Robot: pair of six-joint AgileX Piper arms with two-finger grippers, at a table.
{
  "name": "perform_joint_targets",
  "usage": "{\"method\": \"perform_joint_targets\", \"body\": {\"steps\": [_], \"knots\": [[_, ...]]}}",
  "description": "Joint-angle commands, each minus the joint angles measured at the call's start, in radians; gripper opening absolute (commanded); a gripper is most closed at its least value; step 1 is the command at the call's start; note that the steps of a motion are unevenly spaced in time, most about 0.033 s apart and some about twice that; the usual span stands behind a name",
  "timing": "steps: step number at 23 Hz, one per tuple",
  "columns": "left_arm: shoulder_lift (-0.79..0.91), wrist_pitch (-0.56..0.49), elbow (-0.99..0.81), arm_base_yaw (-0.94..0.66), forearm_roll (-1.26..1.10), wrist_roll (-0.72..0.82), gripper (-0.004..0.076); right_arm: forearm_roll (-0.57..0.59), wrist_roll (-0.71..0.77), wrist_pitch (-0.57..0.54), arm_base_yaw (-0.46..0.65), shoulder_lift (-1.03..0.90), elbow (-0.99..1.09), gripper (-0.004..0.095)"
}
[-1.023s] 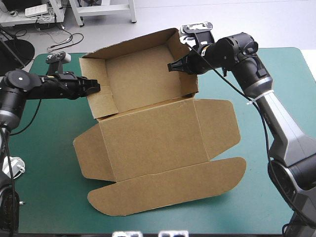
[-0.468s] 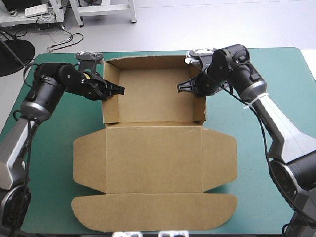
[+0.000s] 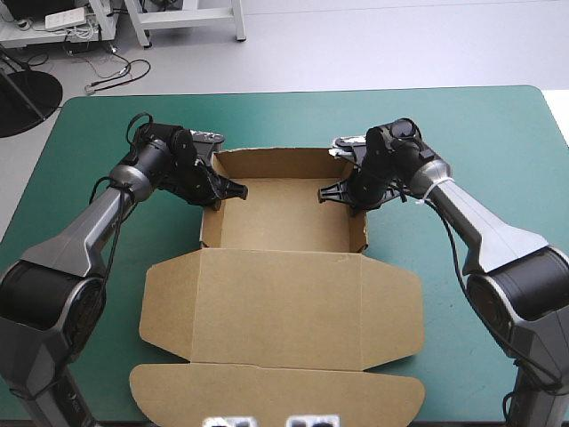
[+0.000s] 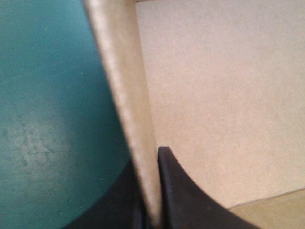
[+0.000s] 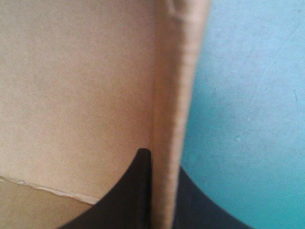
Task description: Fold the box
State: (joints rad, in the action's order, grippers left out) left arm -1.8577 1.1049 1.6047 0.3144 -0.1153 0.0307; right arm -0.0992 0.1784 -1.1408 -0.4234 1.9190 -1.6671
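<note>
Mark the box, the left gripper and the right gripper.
box [image 3: 276, 307], high view, on the flat lid panel.
left gripper [image 3: 233, 189], high view, between its fingertips at the left wall.
right gripper [image 3: 331, 192], high view, between its fingertips at the right wall.

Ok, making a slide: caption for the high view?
Left gripper and right gripper each clamp a side wall of the open brown box, lid flat.

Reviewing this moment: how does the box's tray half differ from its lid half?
The tray has its walls raised; the lid lies flat on the teal-green cover. The tray sits toward the cover's far edge, the lid toward the near one. The left gripper and right gripper each clamp a tray side wall; nothing touches the lid. Both are the same brown board.
</note>
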Motion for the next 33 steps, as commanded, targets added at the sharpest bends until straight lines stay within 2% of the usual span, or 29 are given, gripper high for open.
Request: {"method": "perform_joint_targets", "body": {"steps": [1,5,7,8,9,10,11,13,14,20,26,29,31,33], "knots": [[0.020,-0.031,0.025,0.028,-0.107,-0.019,-0.0009,-0.071,-0.053,0.092,-0.016,-0.034,-0.024,-0.0018],[0.018,-0.046,0.025,0.028,-0.105,-0.097,0.0000,0.004,-0.070,0.072,-0.016,-0.034,-0.024,0.0032],[0.018,-0.046,0.025,0.028,-0.106,-0.159,0.0048,0.046,-0.072,0.026,-0.016,-0.034,-0.024,0.0190],[0.018,-0.046,0.025,0.028,-0.114,-0.164,0.0108,0.071,-0.072,-0.007,-0.016,-0.034,-0.024,0.0323],[0.018,-0.046,0.025,0.028,-0.114,-0.164,0.0144,0.080,-0.072,-0.019,-0.016,-0.034,-0.024,0.0388],[0.018,-0.044,0.025,0.028,-0.114,-0.164,0.0228,0.099,-0.072,-0.033,-0.016,-0.034,-0.026,0.0475],[0.018,-0.044,0.025,0.028,-0.114,-0.164,0.0263,0.112,-0.072,-0.039,-0.016,-0.034,-0.028,0.0502],[0.018,-0.073,0.025,0.028,-0.114,-0.164,0.0427,0.150,-0.067,-0.071,-0.016,-0.034,-0.067,0.0521],[0.018,-0.087,0.025,0.028,-0.114,-0.164,0.0449,0.162,-0.067,-0.081,-0.016,-0.034,-0.086,0.0522],[0.023,-0.086,0.095,0.024,-0.056,-0.164,0.0453,0.188,-0.067,-0.110,-0.016,-0.067,-0.258,0.0511],[0.023,0.026,0.292,0.024,0.043,-0.139,0.0453,0.228,-0.089,-0.110,-0.016,-0.190,-0.276,0.0492],[0.023,0.143,0.467,0.024,0.090,-0.139,0.0445,0.230,-0.025,-0.110,-0.016,-0.284,-0.274,0.0480],[0.023,0.186,0.568,0.024,0.108,-0.139,0.0421,0.230,-0.001,-0.110,-0.016,-0.323,-0.272,0.0480],[0.039,0.186,0.644,0.024,0.109,-0.114,0.0365,0.226,0.039,-0.110,-0.008,-0.344,-0.272,0.0480]]}}
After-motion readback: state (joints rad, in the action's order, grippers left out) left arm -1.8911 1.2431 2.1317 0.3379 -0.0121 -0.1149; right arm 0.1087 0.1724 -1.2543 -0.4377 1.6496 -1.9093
